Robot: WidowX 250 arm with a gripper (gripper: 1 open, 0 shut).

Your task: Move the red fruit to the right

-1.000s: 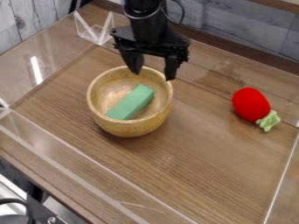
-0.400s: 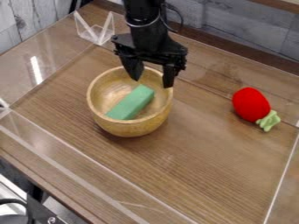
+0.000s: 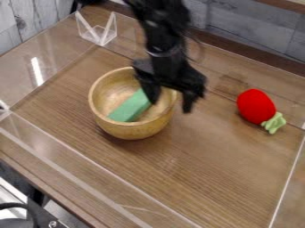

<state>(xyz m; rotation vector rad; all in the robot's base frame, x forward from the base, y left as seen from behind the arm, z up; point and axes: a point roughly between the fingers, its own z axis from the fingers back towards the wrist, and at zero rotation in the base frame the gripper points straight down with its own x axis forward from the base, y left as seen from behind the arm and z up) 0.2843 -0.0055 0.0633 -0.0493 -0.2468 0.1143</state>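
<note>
The hand (image 3: 170, 92) hangs with its fingers apart and nothing between them, pointing down over the 3 o'clock rim of the bowl (image 3: 107, 122). A green block (image 3: 130, 108) lies tilted inside the bowl, just at the hand's 8 o'clock. The fruit (image 3: 255, 105) rests on the wooden surface (image 3: 179, 178) at 3 o'clock from the hand, apart from it, its pale green leaf tip (image 3: 276, 124) pointing to 4 o'clock.
</note>
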